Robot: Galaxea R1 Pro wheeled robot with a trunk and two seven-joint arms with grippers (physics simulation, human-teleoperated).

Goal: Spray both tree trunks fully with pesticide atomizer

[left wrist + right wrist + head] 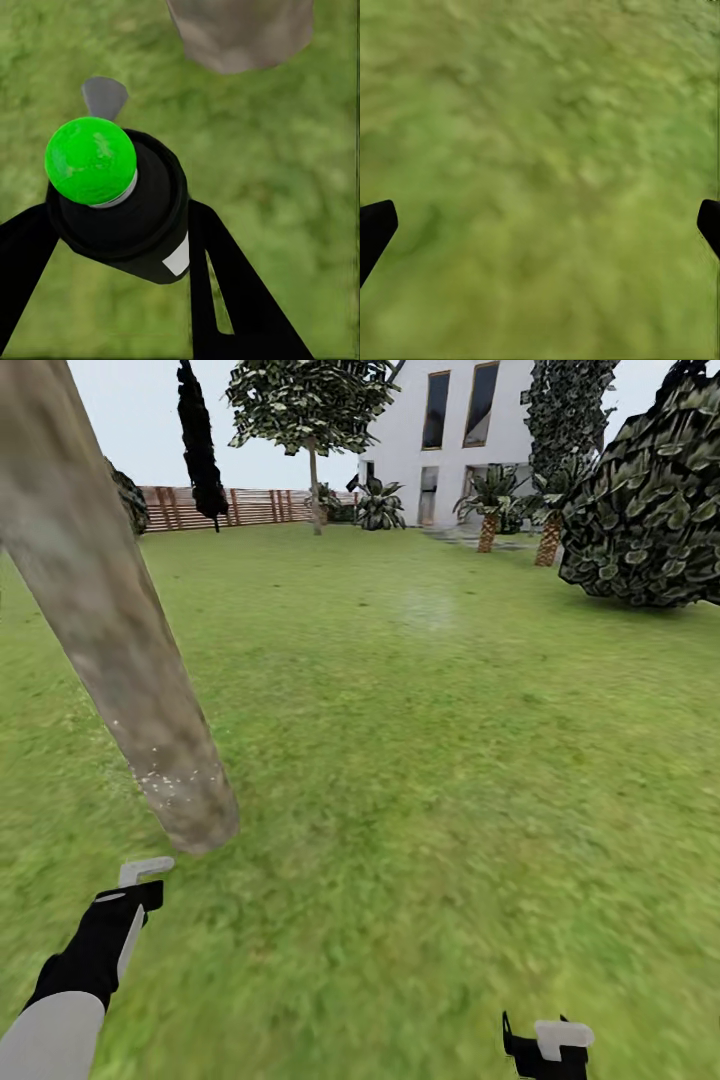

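Beside the tree trunk (150,690), left fingers (232,285) clamp the pesticide atomizer (124,206); right fingers (375,229) spread wide.

Grass lawn (430,740): green, mottled, open across the middle. Standing on it: thick grey-brown tree trunk (120,650) at near left, white specks (165,775) near its base; two scaly-trunked palms (487,510) and a large dark-leaved bush (650,510) at far right; thin-stemmed leafy tree (312,420) by the slatted wooden fence (240,507).

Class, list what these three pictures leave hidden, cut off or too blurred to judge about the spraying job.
- Trunk: head view's top edge cuts it off; its far side is hidden, so full coverage is unknown.
- Pesticide: tiny specks near the base, uncountable.
- Atomizer: left wrist view hides its lower body behind its top and the fingers.
- Right gripper: cut by the head view's bottom edge.
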